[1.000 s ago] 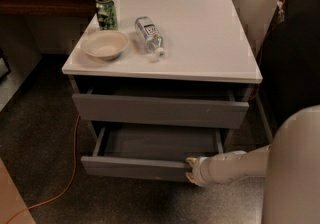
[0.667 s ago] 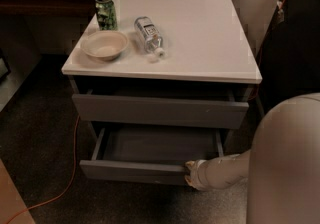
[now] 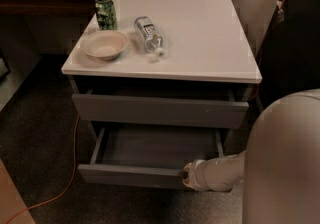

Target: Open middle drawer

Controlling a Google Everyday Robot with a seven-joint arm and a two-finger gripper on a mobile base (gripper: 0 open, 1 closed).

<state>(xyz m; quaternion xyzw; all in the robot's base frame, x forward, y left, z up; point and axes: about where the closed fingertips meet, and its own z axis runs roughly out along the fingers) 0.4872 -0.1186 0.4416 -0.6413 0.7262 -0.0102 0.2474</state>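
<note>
The middle drawer is the lower grey drawer of the white-topped cabinet. It stands pulled out toward me, and its grey inside shows bare. My gripper is at the top edge of the drawer's flat front, near its right end. The pale forearm reaches in from the lower right. The drawer front to the right of the gripper is hidden behind my arm.
The grey drawer front above sits slightly out under the white top. A green can, a beige bowl and a lying plastic bottle are on the top. An orange cable runs over the dark floor at left. My arm's bulk fills the lower right.
The middle drawer has come out a little further toward me with the gripper at its front edge. My arm's bulk has grown larger at the lower right.
</note>
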